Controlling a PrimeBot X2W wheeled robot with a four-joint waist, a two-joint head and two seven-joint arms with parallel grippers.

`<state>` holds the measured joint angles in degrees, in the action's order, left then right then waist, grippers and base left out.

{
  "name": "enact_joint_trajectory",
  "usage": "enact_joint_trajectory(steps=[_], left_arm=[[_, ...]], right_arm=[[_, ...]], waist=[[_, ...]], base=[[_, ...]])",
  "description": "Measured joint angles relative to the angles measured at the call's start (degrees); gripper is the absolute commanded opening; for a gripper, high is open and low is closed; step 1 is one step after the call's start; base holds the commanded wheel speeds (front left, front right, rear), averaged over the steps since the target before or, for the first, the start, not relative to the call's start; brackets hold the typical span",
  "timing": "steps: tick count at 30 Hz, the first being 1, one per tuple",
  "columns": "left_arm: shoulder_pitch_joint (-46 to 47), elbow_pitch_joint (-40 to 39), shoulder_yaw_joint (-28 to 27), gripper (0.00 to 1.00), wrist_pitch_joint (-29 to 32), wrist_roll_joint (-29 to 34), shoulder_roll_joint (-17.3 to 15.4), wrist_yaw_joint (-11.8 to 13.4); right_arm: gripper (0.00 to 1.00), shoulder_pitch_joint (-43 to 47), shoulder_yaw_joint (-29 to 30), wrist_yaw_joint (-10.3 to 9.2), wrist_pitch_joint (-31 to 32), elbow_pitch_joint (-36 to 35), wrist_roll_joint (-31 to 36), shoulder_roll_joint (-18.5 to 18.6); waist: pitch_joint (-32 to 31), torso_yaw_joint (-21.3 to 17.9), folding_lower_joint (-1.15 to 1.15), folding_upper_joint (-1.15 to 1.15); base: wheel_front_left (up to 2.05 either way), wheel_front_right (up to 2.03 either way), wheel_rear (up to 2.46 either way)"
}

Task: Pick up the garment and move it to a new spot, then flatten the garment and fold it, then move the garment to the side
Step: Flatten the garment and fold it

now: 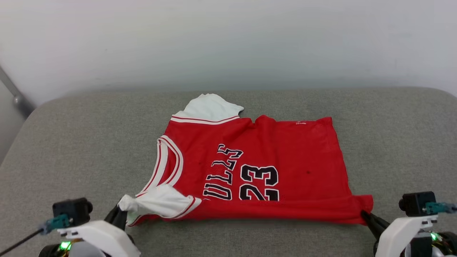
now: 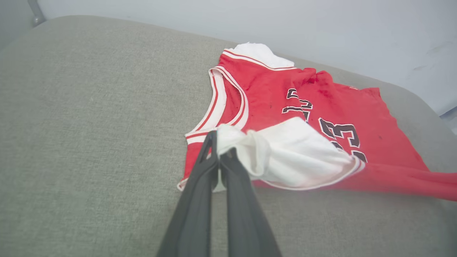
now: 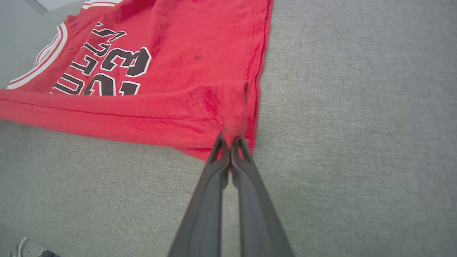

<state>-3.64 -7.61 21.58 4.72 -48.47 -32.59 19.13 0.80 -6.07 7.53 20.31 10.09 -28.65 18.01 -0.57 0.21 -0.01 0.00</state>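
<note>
The pale grey wall [image 1: 228, 43] takes up the top of the head view. Below it lies the big grey woven cushion [image 1: 71, 150], soft and flat, reaching to the bottom of the frame.

The red jersey shirt with white sleeves and striped trim [image 1: 285, 153] lies in the middle of the head view, flat on the cushion and turned sideways. Its neck hole points to the left of the frame and its bottom hem to the right. A long strip of red cloth along its lower edge is folded up over the front (it hides the bottom of the black letters [image 1: 223, 171] and of the number 23 [image 1: 259, 182]).

One white sleeve [image 1: 209, 107] sticks out at the top of the shirt. The other white sleeve [image 1: 160, 201] is bunched up at the lower left.

The left gripper [image 1: 121, 210] sits at the lower left of the head view. Its two dark fingers are pressed together, pinching the bunched white sleeve. The right gripper [image 1: 364, 215] sits at the lower right. Its fingers are pressed together too, pinching the red corner of the shirt by the hem.
</note>
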Motion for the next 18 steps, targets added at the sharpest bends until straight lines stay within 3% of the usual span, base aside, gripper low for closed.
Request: enact_joint_trajectory(steps=[5, 14, 15, 16, 17, 18], left_arm=[[9.79, 6.83, 1.23, 0.0, 1.2, -0.13, 2.24, -3.64], [23.0, 20.52, 3.71, 0.0, 3.34, 0.29, 4.9, -9.14], [25.09, 24.86, 4.57, 0.0, 3.74, 0.29, 5.94, -10.79], [25.84, 26.14, 4.88, 0.0, 4.09, 0.19, 6.22, -11.43], [26.42, 27.64, 5.11, 0.07, 4.6, -0.3, 6.56, -11.93], [26.63, 28.91, 5.2, 0.38, 4.72, -0.71, 7.05, -12.13]], right_arm=[[0.0, -5.92, 0.57, 0.0, 3.28, 0.7, 3.48, -2.38], [0.0, -18.11, -3.83, -0.01, 3.33, 9.81, 6.36, -3.04], [0.07, -20.68, -5.8, -0.01, 2.2, 13.07, 6.48, -3.39], [0.31, -21.25, -6.59, -0.01, 1.75, 14.07, 6.68, -3.32], [0.76, -21.73, -7.44, -0.01, 1.1, 15.14, 7.3, -3.05], [1.0, -22.12, -7.7, -0.01, 0.26, 16.16, 7.45, -2.91]], waist=[[2.77, -0.52, 0.01, 0.0], [10.02, -1.6, 0.02, 0.0], [11.8, -2.06, 0.02, 0.0], [12.19, -2.2, 0.02, 0.0], [12.46, -2.33, 0.02, 0.0], [12.58, -2.43, 0.02, 0.0]], base=[[0.0, 0.0, 0.0], [0.0, 0.0, 0.0], [0.0, 0.0, 0.0], [0.0, 0.0, 0.0], [0.0, 0.0, 0.0], [0.0, 0.0, 0.0]])
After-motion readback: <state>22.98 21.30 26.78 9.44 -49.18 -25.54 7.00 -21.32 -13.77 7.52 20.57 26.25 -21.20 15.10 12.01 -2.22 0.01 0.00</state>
